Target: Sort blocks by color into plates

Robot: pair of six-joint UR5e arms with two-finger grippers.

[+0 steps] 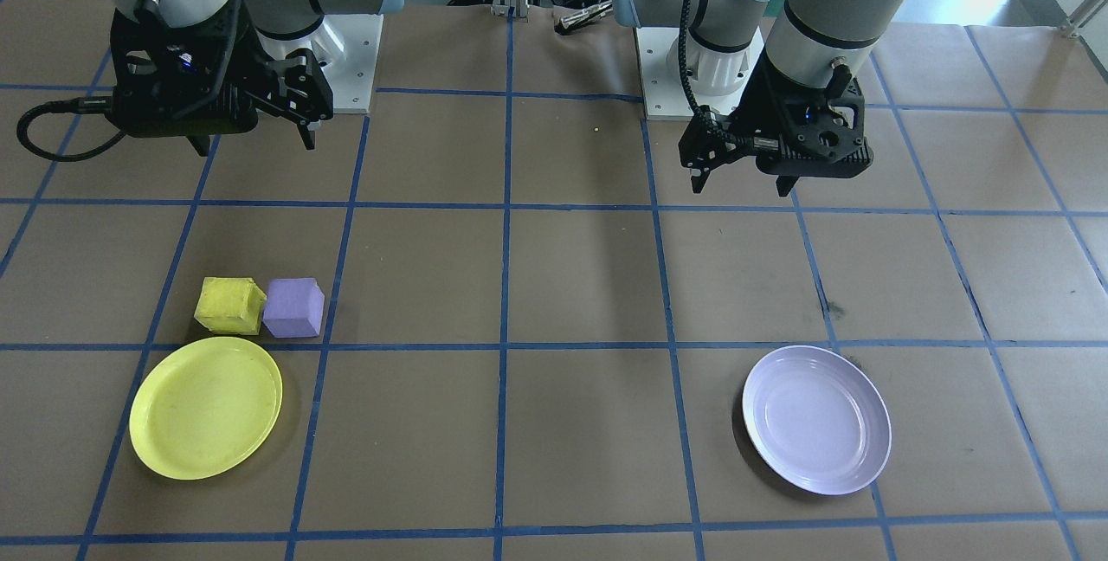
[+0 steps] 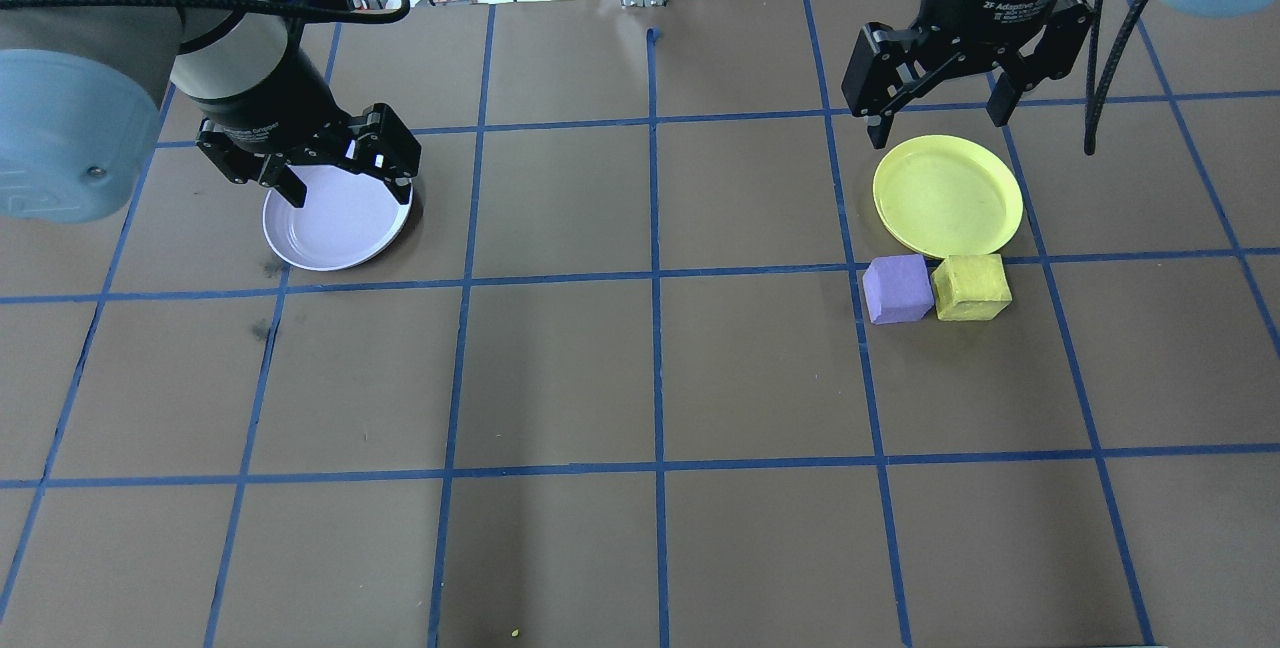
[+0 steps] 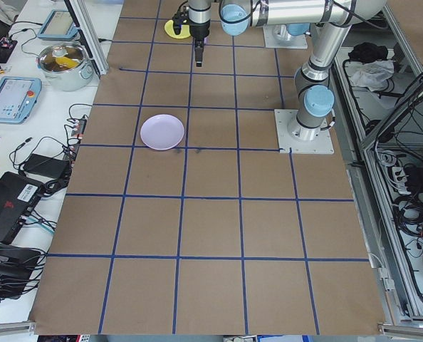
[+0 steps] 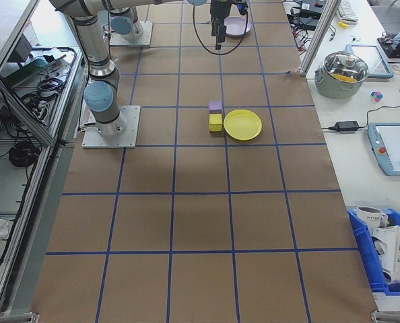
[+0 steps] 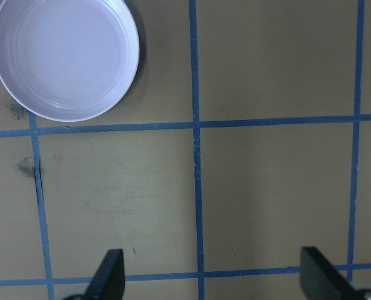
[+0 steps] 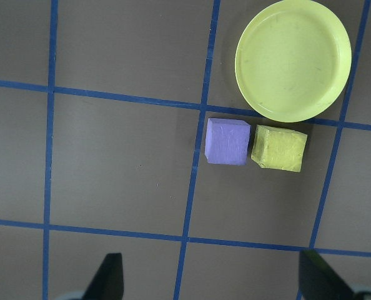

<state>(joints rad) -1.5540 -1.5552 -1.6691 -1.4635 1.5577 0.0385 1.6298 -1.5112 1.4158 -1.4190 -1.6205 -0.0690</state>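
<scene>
The left gripper (image 2: 345, 178) hangs above the table with its 2 fingers (image 5: 108, 275) spread wide and nothing between them. In the overhead view it overlaps the upper edge of the lavender plate (image 2: 337, 223), which lies bare on the brown paper of the table (image 2: 650, 378) on the robot's left half; from the left wrist camera the same plate sits at about 11 o'clock from the fingertips, well apart from them, with no block in it.

Moving right across the overhead view, the middle squares of the blue tape grid (image 2: 655, 278) carry nothing of the task.

On the right half, the purple block (image 2: 897, 289) and the yellow block (image 2: 970, 287) stand side by side on the table, touching or nearly so, the purple one on the inner side. Both are just at 6 o'clock of the yellow plate (image 2: 948, 196), very close to its rim; whether they touch it cannot be told. The yellow plate holds nothing.

The right gripper (image 2: 940, 113) hovers above the far edge of the yellow plate, at about 12 o'clock of it in the overhead view, with its 2 fingers (image 6: 107, 278) wide apart and nothing held. From the right wrist camera the 2 blocks lie at about 1 o'clock from the fingertips, well apart from them, with the yellow plate beyond.
</scene>
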